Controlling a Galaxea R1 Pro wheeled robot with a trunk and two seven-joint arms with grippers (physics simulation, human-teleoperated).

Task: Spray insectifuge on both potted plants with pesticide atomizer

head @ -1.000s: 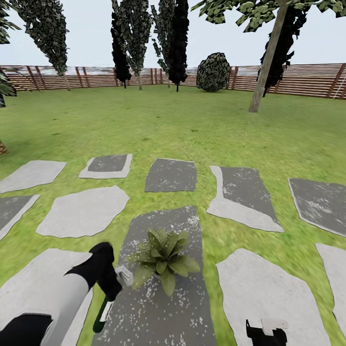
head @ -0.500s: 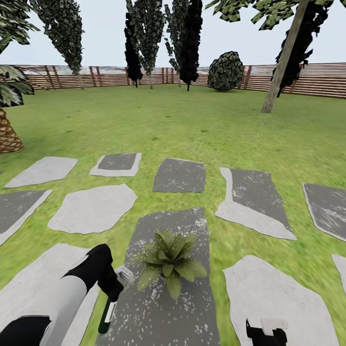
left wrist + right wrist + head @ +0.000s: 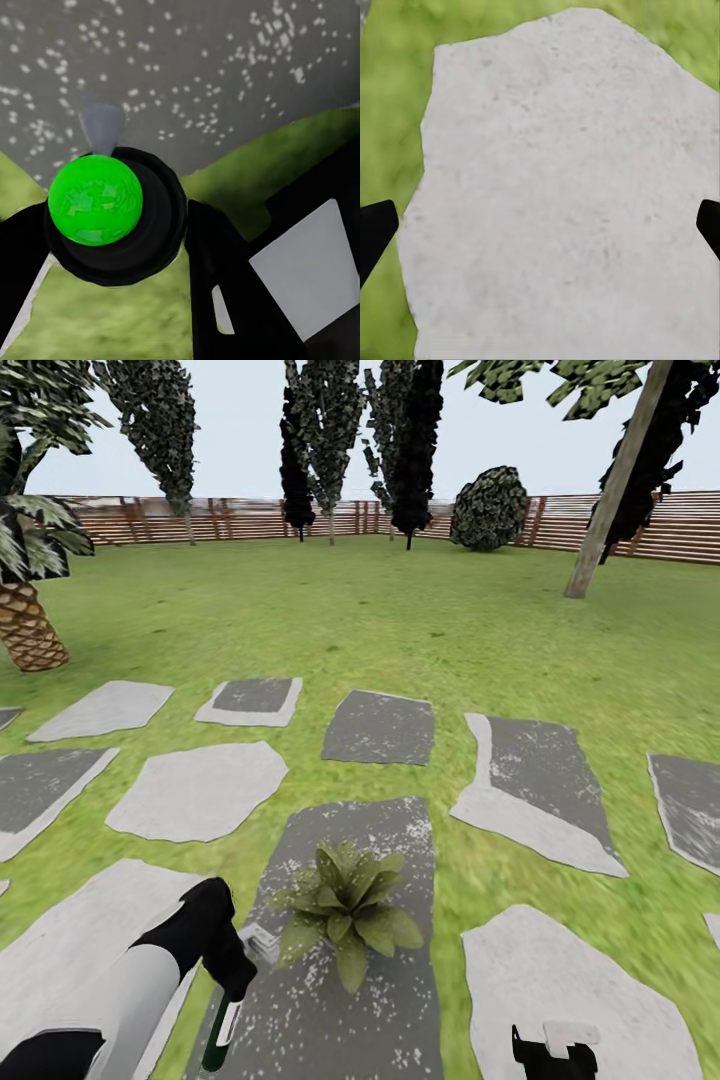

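Dark-green pesticide atomizer (image 3: 221, 1028) hangs clenched in the left claw (image 3: 236, 978), its pale spray head just beside the potted plant (image 3: 347, 901) on the speckled grey paving slab (image 3: 400, 830). Across the last second the whole view swings, bringing a palm trunk (image 3: 28, 628) in, so the robot is probably turning while the nozzle keeps facing the leaves. The right claw (image 3: 553, 1048) hangs released over a pale slab (image 3: 562, 187).

A green lawn (image 3: 330, 620) carries flat paving stones (image 3: 198, 790) set in rough rows, some pale grey, some dark and white-speckled. On the long dark slab (image 3: 385, 840) nearest the robot stands one potted plant (image 3: 345, 905), its olive leaves spreading over the stone. A pale stone (image 3: 575, 990) lies just beside that slab, grass between them
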